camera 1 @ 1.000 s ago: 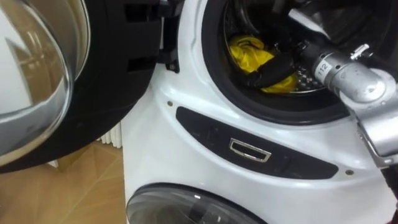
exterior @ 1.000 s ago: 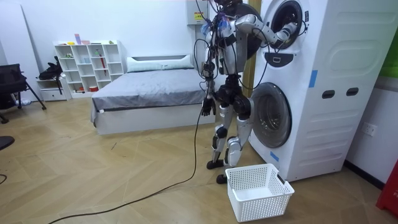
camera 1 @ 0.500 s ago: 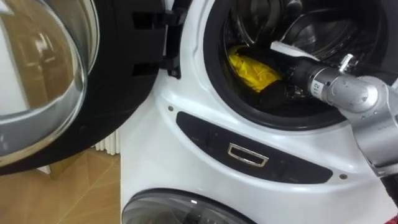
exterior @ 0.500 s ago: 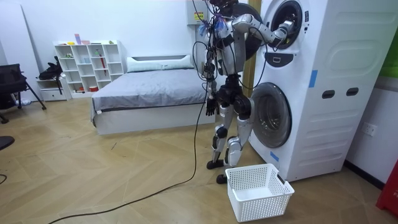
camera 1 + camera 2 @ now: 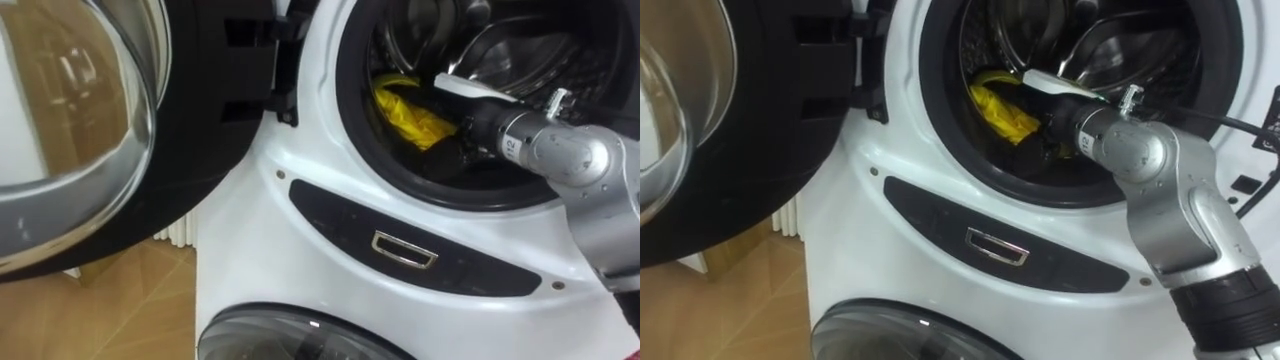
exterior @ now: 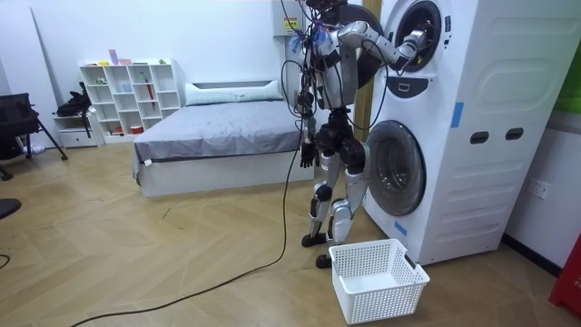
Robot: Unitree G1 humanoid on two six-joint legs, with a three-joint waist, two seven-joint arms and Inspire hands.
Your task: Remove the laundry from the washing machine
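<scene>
The door [image 5: 80,130] stands wide open so the right hand [image 5: 460,138] can reach into the upper drum [image 5: 520,50], touching the yellow cloth [image 5: 410,115] at its bottom; whether it grasps the cloth I cannot tell.

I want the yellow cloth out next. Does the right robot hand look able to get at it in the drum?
Probably yes. The door is swung wide open, the right robot hand is inside the drum right beside the yellow cloth, and nothing shows between them.
</scene>
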